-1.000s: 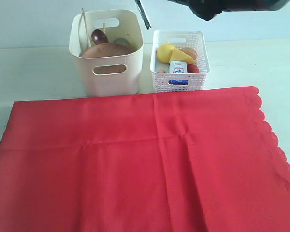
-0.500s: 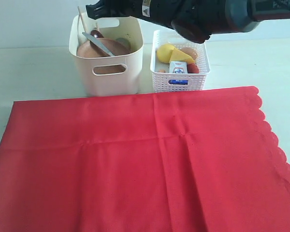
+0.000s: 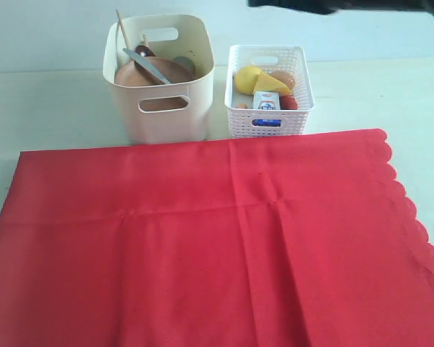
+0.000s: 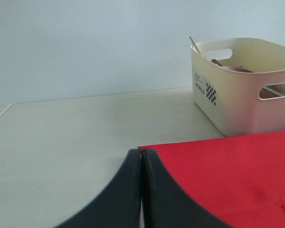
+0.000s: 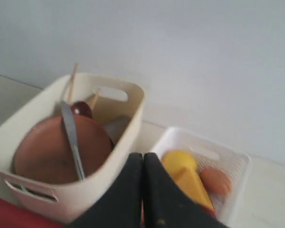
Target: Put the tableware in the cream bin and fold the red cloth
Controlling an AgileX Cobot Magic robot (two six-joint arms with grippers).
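Since half a second ago the right arm (image 3: 333, 6) has drawn back from over the cream bin (image 3: 159, 119), and we now see only a dark sliver of it at the top edge of the exterior view. The right gripper (image 5: 143, 159) is clenched, its two black fingers pressed flat together with nothing between them, and its camera looks down on both containers. We find the silver table knife (image 3: 146, 65) released and lying aslant across the round brown plate (image 3: 130, 76) inside the cream bin. The wooden chopsticks (image 3: 120, 25) lean against the bin's far left corner, poking above the rim. The dark wooden spoon (image 3: 144, 50) shows just behind the plate, and a pale grey piece (image 3: 185, 65) sits at the plate's right; we cannot tell whether it is cup or bowl. Just beside the bin stands the white lattice basket (image 3: 269, 124), holding a yellow wedge (image 3: 250, 76), an egg (image 3: 283, 78) and a small milk carton (image 3: 266, 101). The red cloth (image 3: 202, 246) lies spread flat and unfolded on the pale table (image 3: 50, 101), its far edge close to the foot of both containers and its scalloped edge on the right. The left gripper (image 4: 142, 156) is also clamped shut and empty, held well above the table and facing the cloth's far left corner.
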